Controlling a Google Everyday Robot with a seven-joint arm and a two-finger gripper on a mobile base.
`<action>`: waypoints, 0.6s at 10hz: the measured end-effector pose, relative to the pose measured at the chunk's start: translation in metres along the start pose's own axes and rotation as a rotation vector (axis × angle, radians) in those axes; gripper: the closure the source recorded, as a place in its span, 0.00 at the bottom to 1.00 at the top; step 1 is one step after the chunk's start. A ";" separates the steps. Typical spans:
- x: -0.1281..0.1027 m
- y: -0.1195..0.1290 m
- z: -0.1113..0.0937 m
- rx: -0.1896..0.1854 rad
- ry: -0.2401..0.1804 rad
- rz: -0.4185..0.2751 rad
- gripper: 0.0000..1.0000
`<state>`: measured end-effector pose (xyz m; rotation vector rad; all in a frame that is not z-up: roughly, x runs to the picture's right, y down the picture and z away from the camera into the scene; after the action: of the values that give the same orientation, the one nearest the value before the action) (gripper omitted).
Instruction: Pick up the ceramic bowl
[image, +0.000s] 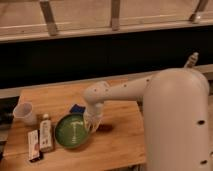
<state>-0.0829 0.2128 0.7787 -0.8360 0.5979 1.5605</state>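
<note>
Tool (91, 123) sits at the ceramic bowl's (71, 131) right rim, near the table's (120, 135) middle.

Glossy green ceramic bowl (73, 131) sits upright on the table, tool (91, 123) at its right rim.

— What sits on the wooden table (120, 140)?

— At its left edge, toward the back, a small translucent plastic cup (24, 113), upright. In front of the cup, nearer the table's front-left corner, a pale bottle (46, 132) stands upright, and just left of it a flat white packet (33, 145) with a dark end.

— Anything nearer the table's middle?

— A small blue object (76, 108), toward the back, and a small dark reddish thing (103, 128) I can't identify. The gripper (91, 121) hangs low between those two.

— And behind the table?

— A dark band (100, 55), with a pale ledge and metal posts (115, 15) above.
</note>
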 end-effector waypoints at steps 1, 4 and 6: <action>-0.002 0.002 -0.019 0.004 -0.037 0.000 0.92; -0.001 0.003 -0.032 0.013 -0.057 -0.002 0.92; -0.001 0.005 -0.032 0.010 -0.060 -0.004 0.92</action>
<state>-0.0821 0.1861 0.7596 -0.7798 0.5593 1.5722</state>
